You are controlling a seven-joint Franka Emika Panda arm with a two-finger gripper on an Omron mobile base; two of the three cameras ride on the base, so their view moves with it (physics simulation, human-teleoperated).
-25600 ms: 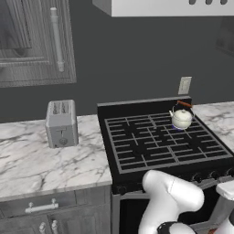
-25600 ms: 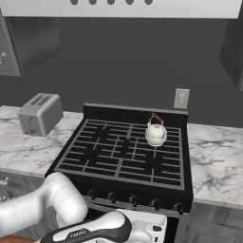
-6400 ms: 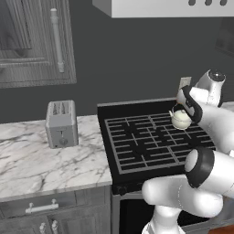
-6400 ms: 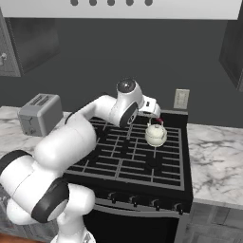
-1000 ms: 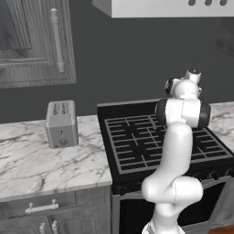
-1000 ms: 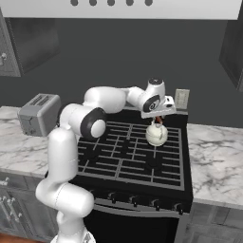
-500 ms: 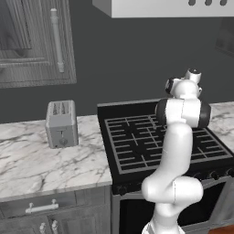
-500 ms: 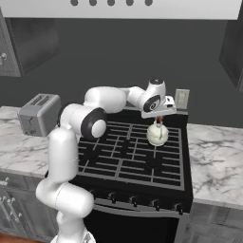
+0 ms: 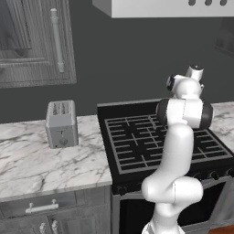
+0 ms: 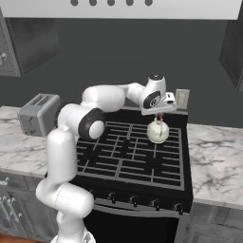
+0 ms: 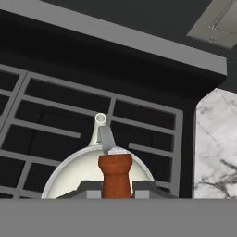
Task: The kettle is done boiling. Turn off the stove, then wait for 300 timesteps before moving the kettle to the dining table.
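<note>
Over the back right burner of the stove [image 10: 133,152] my arm reaches out, and my pincer [image 10: 159,115] hangs right above the kettle [image 10: 157,131], which is lifted slightly off the grate near the rear right corner, close to the backsplash and just short of the marble counter [image 10: 213,147] on that side. Seen along my hand, the reddish wooden bar of the handle [image 11: 115,173] stands up straight in the middle, between the bases of my fingers, with the cream lid and short spout beyond it. From that and the lifted kettle I judge I am closed on the bar, my fingertips on either side of it low in the frame (the side view does not show them clearly, the hand being small there and the handle thin).

The step in hand, as I read it, is the pickup of the kettle, the opening of the carry to the dining table. Whether the burner is off I cannot say: the knobs [image 10: 133,201] along the front edge are too small to read, and no flame shows under the pot.

Next the move calls for keeping hold of the bar and going on with the straight lift clear of the grate so the base does not catch a bar of the grid. After that the kettle should be kept level, since it hangs from a thin arched handle and may swing.
</note>
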